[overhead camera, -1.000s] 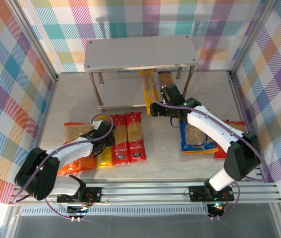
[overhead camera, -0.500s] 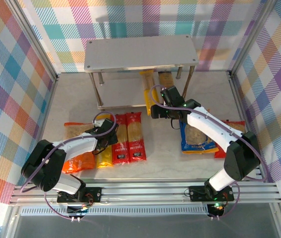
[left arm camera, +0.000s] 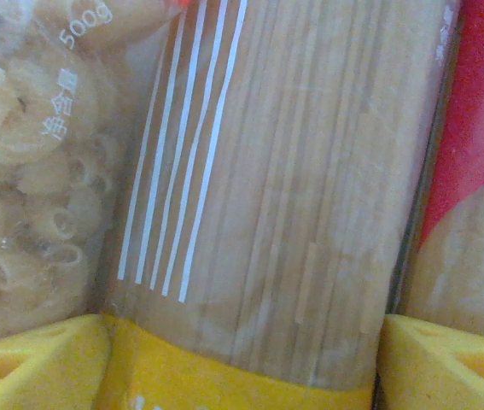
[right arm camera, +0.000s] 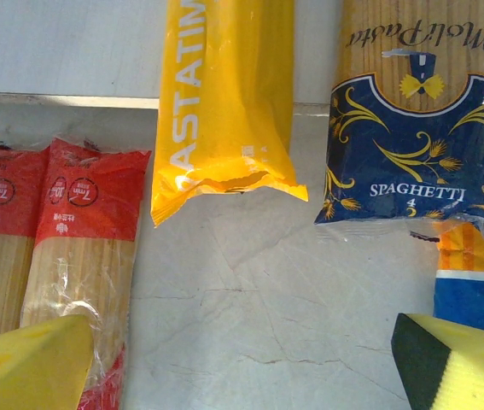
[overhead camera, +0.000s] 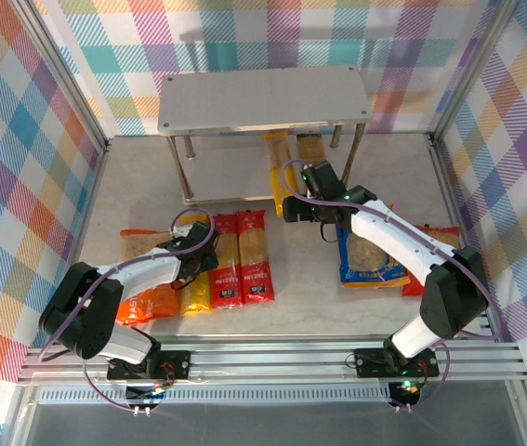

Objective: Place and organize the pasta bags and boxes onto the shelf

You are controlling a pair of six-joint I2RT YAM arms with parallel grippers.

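The left gripper [left arm camera: 242,363] is straddling a yellow spaghetti pack [left arm camera: 293,171] on the table [right arm camera: 250,299], jaws wide. The orange macaroni bag [left arm camera: 28,171] and a red spaghetti pack [left arm camera: 472,128] are crowding its pads (closing here could pinch a neighbour's film). The right gripper [right arm camera: 242,359], wide and empty, is hovering before the shelf [overhead camera: 263,98], where another yellow pack [right arm camera: 220,111] and the blue spaghetti pack [right arm camera: 408,145] are overhanging the lower board.

A pale, stone-patterned worktop [overhead camera: 142,186], marked by fine hairline cracks in the right wrist view, is enclosed on the left, back and right by fabric walls [overhead camera: 21,139] printed in a multicoloured pastel check. Silver aluminium posts [overhead camera: 72,84] frame the enclosure's corners. A slotted aluminium rail [overhead camera: 282,358] runs along the near edge.
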